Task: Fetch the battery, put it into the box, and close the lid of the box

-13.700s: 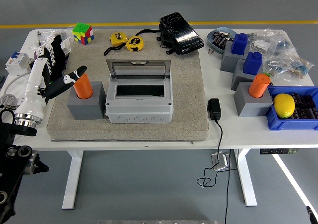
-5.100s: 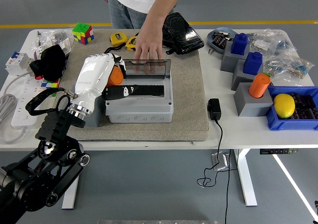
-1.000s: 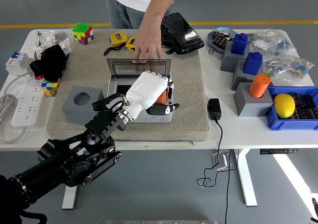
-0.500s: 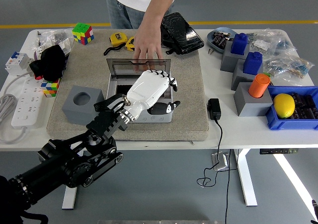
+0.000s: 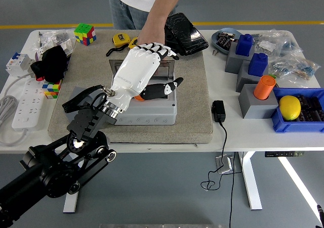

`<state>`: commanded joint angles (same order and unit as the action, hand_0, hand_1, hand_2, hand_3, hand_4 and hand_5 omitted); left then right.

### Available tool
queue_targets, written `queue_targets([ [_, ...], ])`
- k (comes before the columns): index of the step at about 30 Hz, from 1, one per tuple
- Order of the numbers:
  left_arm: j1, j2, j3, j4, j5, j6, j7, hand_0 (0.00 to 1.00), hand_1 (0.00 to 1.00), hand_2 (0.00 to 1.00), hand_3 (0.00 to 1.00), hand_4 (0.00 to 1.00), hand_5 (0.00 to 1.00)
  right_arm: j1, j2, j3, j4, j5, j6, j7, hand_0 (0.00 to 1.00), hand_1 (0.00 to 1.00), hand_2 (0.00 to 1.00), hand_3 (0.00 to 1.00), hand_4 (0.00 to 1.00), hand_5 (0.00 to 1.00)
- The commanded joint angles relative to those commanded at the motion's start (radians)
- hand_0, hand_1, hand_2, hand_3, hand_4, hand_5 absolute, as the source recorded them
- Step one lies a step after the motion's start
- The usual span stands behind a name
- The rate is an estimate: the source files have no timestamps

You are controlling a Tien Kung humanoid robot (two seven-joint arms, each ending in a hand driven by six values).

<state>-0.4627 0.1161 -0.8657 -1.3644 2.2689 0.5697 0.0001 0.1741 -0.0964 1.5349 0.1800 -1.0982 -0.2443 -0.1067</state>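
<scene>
Box [image 5: 144, 112] on beige mat [image 5: 195, 96], white table [image 5: 30, 137]; left hand [image 5: 137, 71] above, fingers loose.

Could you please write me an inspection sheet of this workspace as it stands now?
Surface: white table with a beige mat.
Job's things: grey box, mostly hidden by the left hand; orange battery barely visible beneath it.
Clutter: Rubik's cube, tape measures, black pouch, lemon in the blue bin.
Hands: left hand open over the box; right not seen.
Cables: black adapter, cord hanging off the edge.
Surroundings: person's hand at the box's lid.
</scene>
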Motion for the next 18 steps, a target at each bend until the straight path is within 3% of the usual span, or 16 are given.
queue_targets([
  [1, 0.012, 0.003, -0.018, -0.021, 0.000, -0.003, -0.001, 0.642, 0.797, 0.724, 0.621, 0.798, 0.434, 0.001, 0.000, 0.000, 0.000, 0.001, 0.000, 0.000, 0.822, 0.806, 0.767, 0.788, 0.998, 0.998],
  [2, 0.027, 0.005, -0.041, -0.044, 0.000, -0.010, -0.005, 0.701, 0.883, 0.824, 0.787, 0.837, 0.463, 0.003, -0.001, 0.002, 0.000, 0.001, -0.001, 0.000, 0.822, 0.807, 0.767, 0.789, 0.998, 0.998],
  [7, 0.091, 0.007, -0.152, -0.117, -0.091, -0.070, -0.072, 0.701, 0.883, 0.824, 0.787, 0.837, 0.463, 0.006, -0.003, 0.010, 0.000, 0.000, -0.003, -0.001, 0.822, 0.807, 0.767, 0.789, 0.998, 0.998],
  [8, 0.097, 0.007, -0.164, -0.123, -0.111, -0.081, -0.081, 0.961, 0.998, 0.983, 0.933, 0.998, 0.725, 0.006, -0.003, 0.012, 0.000, -0.001, -0.003, -0.002, 0.822, 0.806, 0.767, 0.789, 0.998, 0.998],
  [13, 0.125, 0.020, -0.229, -0.110, -0.286, -0.146, -0.149, 0.961, 0.998, 0.983, 0.933, 0.998, 0.725, 0.006, 0.000, 0.015, 0.000, 0.000, -0.003, 0.002, 0.822, 0.806, 0.767, 0.789, 0.998, 0.998],
  [14, 0.126, 0.024, -0.235, -0.100, -0.317, -0.156, -0.151, 0.998, 0.998, 0.998, 0.998, 0.998, 0.998, 0.007, 0.001, 0.016, 0.000, 0.000, -0.003, 0.002, 0.822, 0.805, 0.767, 0.789, 0.998, 0.998],
  [18, 0.138, 0.040, -0.261, -0.050, -0.451, -0.217, -0.169, 0.998, 0.998, 0.998, 0.998, 0.998, 0.998, 0.007, 0.003, 0.016, 0.000, 0.003, -0.003, 0.004, 0.822, 0.805, 0.767, 0.789, 0.998, 0.998],
])
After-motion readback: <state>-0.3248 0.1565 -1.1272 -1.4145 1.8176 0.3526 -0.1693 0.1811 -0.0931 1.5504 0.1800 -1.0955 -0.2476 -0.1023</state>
